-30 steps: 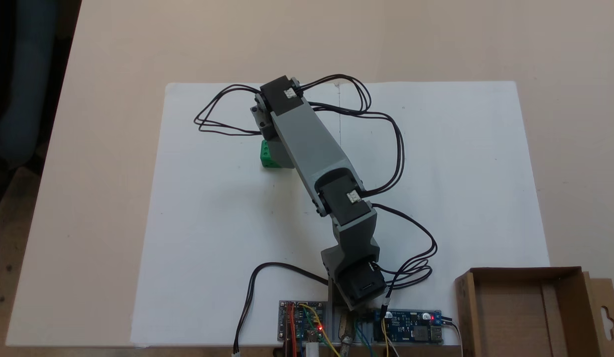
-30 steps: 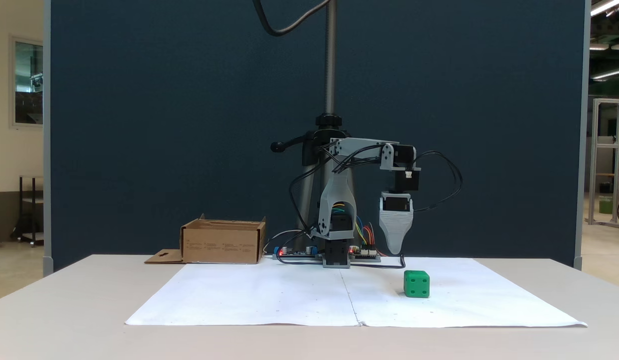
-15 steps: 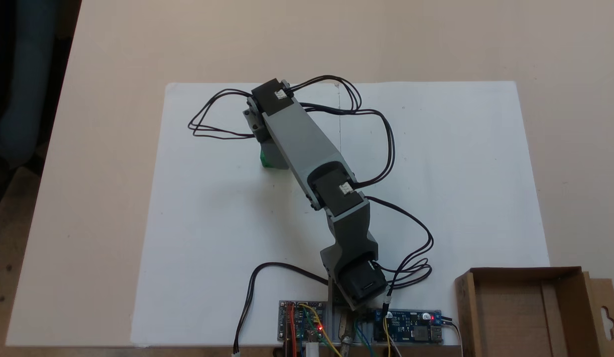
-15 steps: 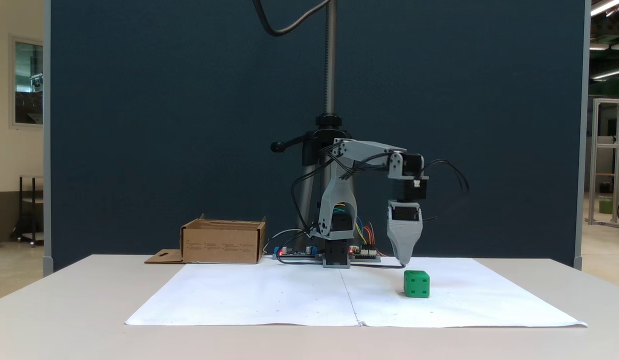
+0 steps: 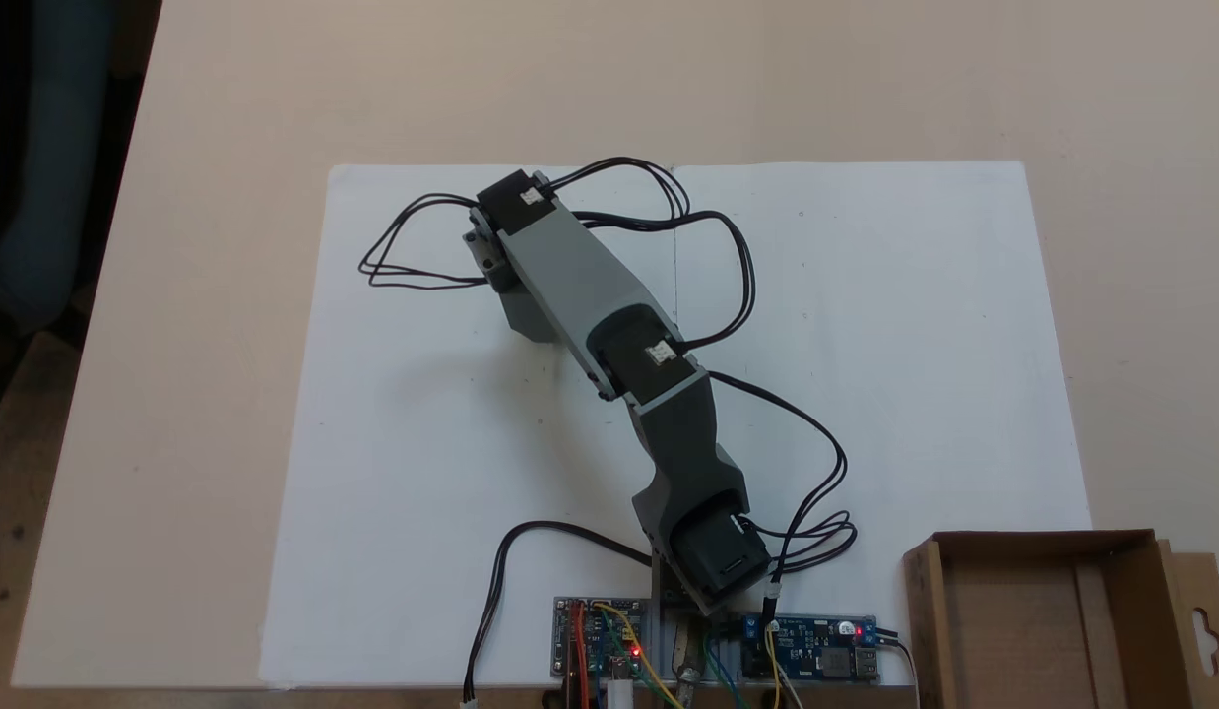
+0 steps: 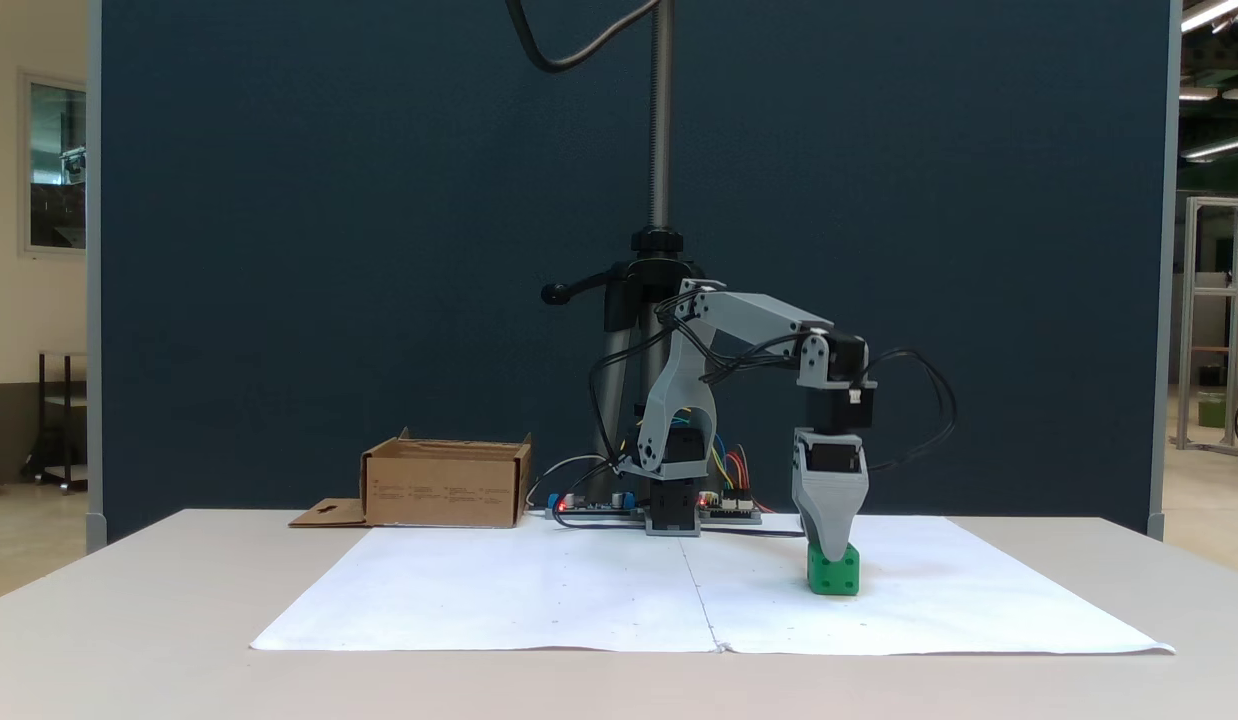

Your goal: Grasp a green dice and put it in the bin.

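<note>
Green dice [image 6: 834, 578] sits on the white paper sheet [image 6: 539, 590] spread over the table [image 6: 159, 640], well apart from the bin [image 6: 446, 485] beside the arm's base. We see the hand [image 6: 830, 545] pointing straight down with its tip at the cube's top face, a posture that suits a grasp from above. Its jaws line up one behind the other (from the front), so we cannot tell whether they are spread or pinching. From above, our arm covers the cube.
</note>
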